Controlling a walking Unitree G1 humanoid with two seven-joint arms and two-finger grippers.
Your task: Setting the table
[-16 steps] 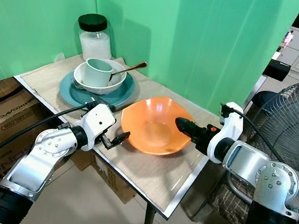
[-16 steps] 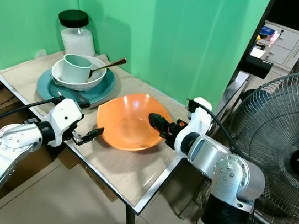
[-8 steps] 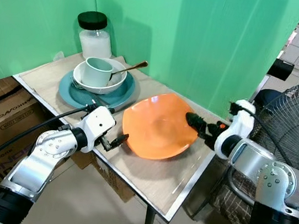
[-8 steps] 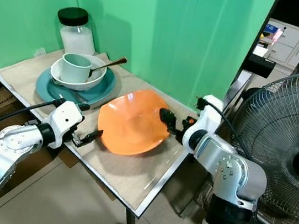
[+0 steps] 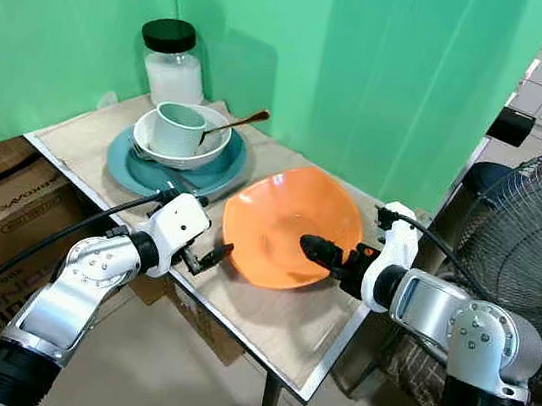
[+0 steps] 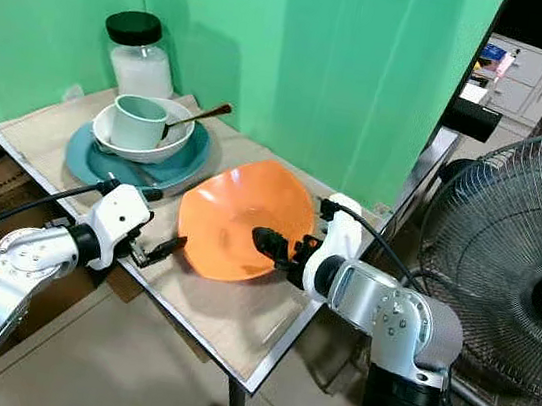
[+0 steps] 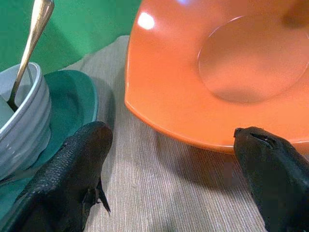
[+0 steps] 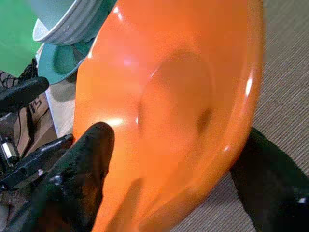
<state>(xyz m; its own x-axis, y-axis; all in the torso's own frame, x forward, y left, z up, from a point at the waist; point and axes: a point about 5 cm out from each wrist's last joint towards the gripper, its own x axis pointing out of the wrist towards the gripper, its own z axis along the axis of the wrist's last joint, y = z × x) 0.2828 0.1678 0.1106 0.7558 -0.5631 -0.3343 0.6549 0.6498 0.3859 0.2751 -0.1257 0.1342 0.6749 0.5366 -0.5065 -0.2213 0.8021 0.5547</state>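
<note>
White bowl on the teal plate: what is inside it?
Inside the white bowl stand a pale green cup and a spoon, handle out over the rim. The spoon's head is hidden.

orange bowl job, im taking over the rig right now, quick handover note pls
Right gripper: open around the orange bowl's right rim, bowl tipped up toward the green backdrop.
Left gripper: open, at the bowl's left edge, not gripping.
Teal plate holds a white bowl with a cup and spoon, jar behind.
Bowl not grasped. Left: set it flat in place, then lay out the stack.
</note>
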